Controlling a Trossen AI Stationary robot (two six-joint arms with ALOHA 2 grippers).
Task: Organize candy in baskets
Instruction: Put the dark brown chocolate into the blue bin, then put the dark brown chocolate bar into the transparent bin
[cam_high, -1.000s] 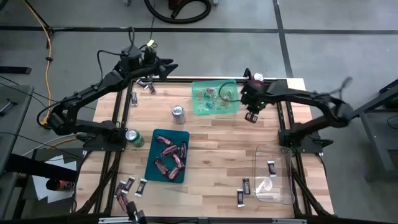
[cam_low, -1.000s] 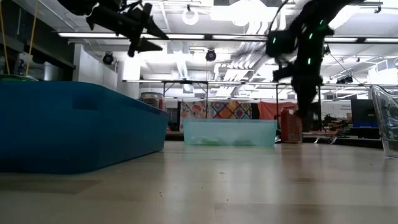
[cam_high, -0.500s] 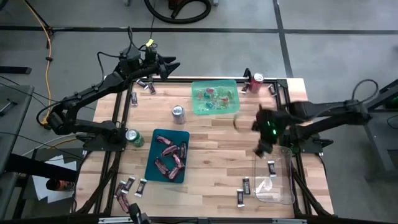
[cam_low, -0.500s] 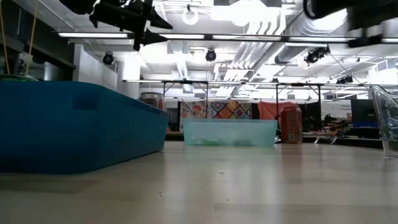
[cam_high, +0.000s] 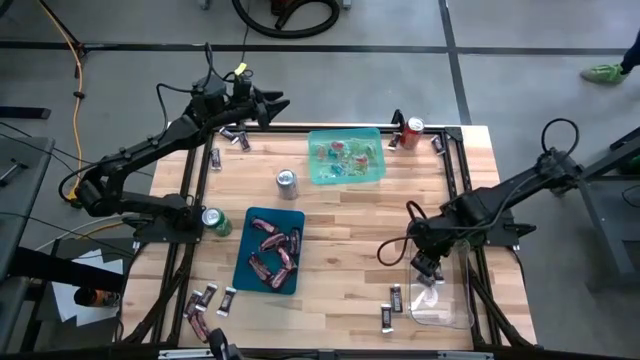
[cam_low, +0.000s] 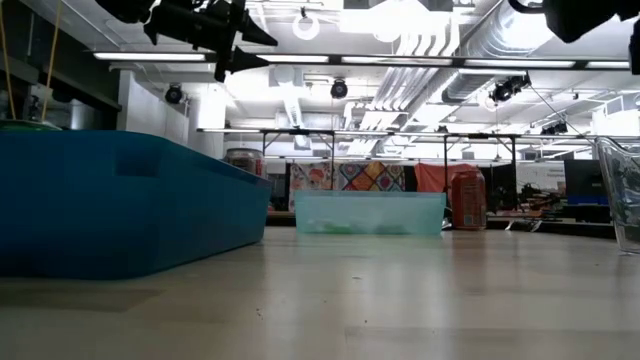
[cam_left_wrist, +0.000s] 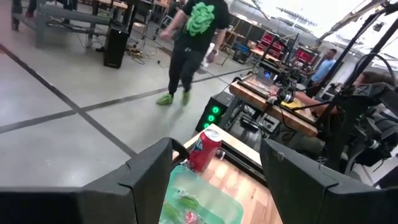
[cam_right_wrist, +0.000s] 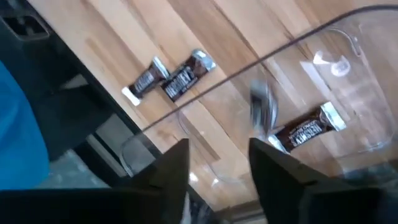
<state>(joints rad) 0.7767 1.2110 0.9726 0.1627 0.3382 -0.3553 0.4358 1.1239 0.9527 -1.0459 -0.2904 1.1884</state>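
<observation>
Candy (cam_right_wrist: 307, 129) now lies in the clear basket (cam_high: 455, 300) right beneath our right tool (cam_high: 428, 266) — swung over from the green basket (cam_high: 345, 157), fingers parted and empty — so that piece looks sorted.

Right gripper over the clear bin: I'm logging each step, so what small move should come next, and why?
Probably lift clear and swing toward the loose dark bars on the wood beside the clear bin. The right gripper hangs over that bin with fingers parted and nothing between them, and one dark bar lies inside with another still dropping in.
</observation>
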